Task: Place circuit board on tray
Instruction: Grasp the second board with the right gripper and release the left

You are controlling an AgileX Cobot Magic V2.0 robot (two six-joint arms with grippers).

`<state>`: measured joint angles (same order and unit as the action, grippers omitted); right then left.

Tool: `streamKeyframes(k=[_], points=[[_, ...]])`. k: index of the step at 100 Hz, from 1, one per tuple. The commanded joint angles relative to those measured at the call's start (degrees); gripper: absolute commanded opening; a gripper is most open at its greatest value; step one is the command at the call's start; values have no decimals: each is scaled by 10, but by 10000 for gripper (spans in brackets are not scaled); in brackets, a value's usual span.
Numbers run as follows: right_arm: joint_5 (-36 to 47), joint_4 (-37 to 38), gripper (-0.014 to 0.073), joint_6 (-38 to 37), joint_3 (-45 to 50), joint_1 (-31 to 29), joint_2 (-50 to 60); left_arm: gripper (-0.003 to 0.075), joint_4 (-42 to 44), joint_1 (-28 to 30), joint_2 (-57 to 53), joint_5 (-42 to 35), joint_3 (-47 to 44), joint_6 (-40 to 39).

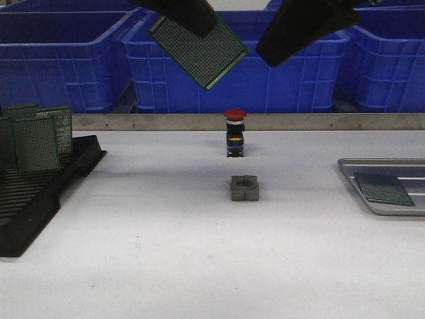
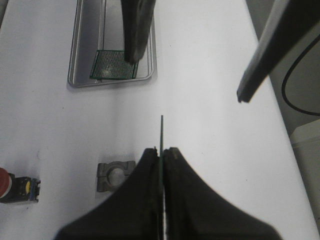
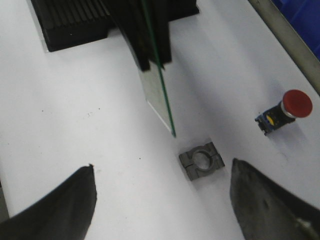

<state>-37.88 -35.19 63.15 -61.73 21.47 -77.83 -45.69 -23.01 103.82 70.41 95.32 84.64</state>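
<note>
Above table: left gripper (image 2: 162,152) pinching circuit board (image 1: 198,50)

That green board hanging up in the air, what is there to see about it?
The circuit board is a thin green rectangular perfboard, its face covered in a fine grid of tiny dots, with a darker green edge. It hangs tilted, well above the table, in front of the blue bins. The left gripper is shut on one edge, its black fingers pressed to both faces. Seen edge-on from both wrist cameras, it looks like a narrow green line. Nothing else touches it.
</note>
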Motion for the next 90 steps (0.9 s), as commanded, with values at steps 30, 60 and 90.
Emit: streamKeyframes(k=[30, 60, 90], points=[[68, -78, 549, 21, -16, 36, -28, -20, -62, -13, -15, 27, 17, 0], [72, -99, 286, 23, -16, 37, -62, -20, -62, -13, -15, 27, 17, 0], [72, -113, -113, 23, -16, 37, -62, -11, -62, -13, -14, 26, 17, 0]])
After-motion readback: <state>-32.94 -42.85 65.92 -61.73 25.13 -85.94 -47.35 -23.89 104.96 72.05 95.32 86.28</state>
